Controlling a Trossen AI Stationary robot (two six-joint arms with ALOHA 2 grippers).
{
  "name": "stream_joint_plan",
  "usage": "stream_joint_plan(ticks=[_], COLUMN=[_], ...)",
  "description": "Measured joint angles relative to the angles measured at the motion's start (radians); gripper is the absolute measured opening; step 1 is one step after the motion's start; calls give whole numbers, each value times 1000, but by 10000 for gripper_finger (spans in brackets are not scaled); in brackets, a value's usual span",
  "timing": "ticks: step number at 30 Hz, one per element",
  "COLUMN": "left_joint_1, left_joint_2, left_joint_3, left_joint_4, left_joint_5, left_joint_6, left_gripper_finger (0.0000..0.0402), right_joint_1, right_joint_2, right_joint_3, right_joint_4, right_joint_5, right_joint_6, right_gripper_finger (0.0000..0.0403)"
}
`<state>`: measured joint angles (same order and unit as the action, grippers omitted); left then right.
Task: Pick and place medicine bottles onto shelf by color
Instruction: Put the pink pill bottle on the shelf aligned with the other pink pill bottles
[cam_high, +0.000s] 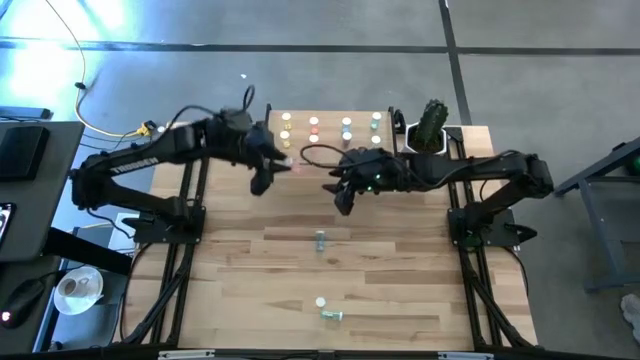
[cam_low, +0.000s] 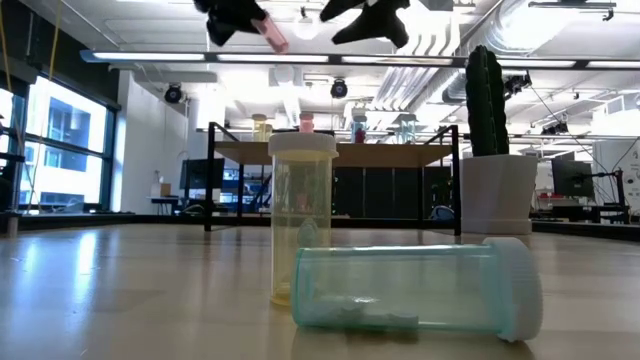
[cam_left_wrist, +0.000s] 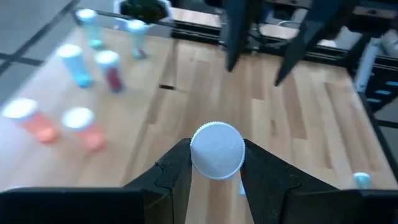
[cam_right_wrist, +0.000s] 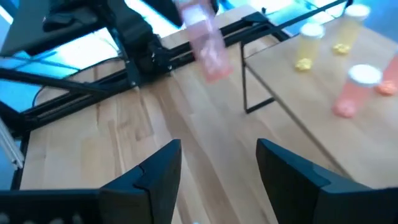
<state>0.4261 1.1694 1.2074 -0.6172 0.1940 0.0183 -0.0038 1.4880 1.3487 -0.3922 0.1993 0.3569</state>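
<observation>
While clamped in left pincer (cam_left_wrist: 215, 163), pink bottle (cam_left_wrist: 217, 151) above tabletop nr shelf (cam_high: 330, 118), right pincer (cam_right_wrist: 219, 163) open, empty.

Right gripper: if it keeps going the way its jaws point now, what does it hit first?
Most likely the bare tabletop. The right gripper, jaws open and empty, aims down at the wood just short of the shelf. The pink bottle in the left gripper seems higher; depth is uncertain.

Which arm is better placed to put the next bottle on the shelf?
The left. Its gripper is shut on a pink bottle beside the shelf, while the right gripper hangs open and empty.
</observation>
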Motion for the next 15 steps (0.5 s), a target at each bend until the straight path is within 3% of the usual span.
stream_joint_plan(ticks=[6, 9, 15], left_joint_1=[88, 107, 110], left_joint_2=[137, 211, 338], left_joint_3=[241, 347, 484], left_joint_4=[-209, -292, -349], left_joint_5=[-9, -72, -145], left_joint_6=[72, 114, 151], left_gripper_finger=[113, 113, 113], right_joint_1=[-11, -11, -11], right_joint_2=[-18, -18, -18], right_joint_3=[0, 0, 0], right_joint_4=[-24, -48, -97], right_joint_5=[6, 10, 11], right_joint_6=[-7, -8, -8], right_gripper_finger=[200, 200, 200])
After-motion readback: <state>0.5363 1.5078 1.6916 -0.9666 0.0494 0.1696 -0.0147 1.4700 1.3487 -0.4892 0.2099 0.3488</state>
